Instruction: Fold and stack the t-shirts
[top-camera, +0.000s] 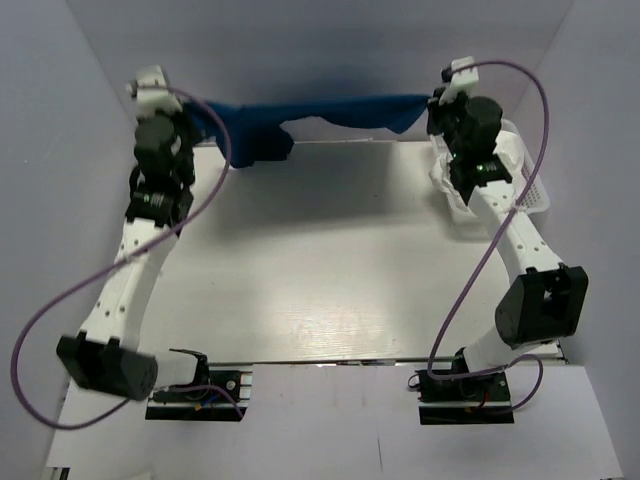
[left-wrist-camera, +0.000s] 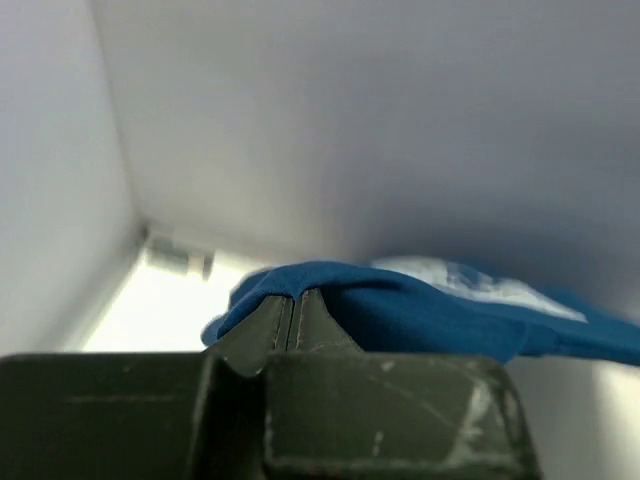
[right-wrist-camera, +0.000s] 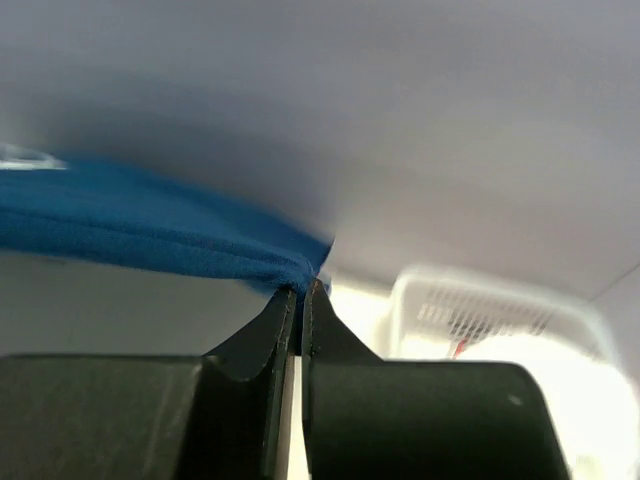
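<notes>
The navy blue t-shirt (top-camera: 300, 118) hangs stretched in the air between my two grippers, above the table's far edge. My left gripper (top-camera: 190, 108) is shut on its left end; in the left wrist view the fingers (left-wrist-camera: 290, 318) pinch the blue cloth (left-wrist-camera: 420, 310), with a pale print patch on it. My right gripper (top-camera: 432, 102) is shut on its right end; in the right wrist view the fingertips (right-wrist-camera: 300, 292) clamp a corner of the blue cloth (right-wrist-camera: 130, 225). The white t-shirt lies in the basket; a red mark (right-wrist-camera: 458, 348) shows there.
A white lattice basket (top-camera: 520, 170) stands at the far right of the table, under the right arm; it also shows in the right wrist view (right-wrist-camera: 500, 310). White walls close in the back and both sides. The white table top (top-camera: 320, 260) lies below the shirt.
</notes>
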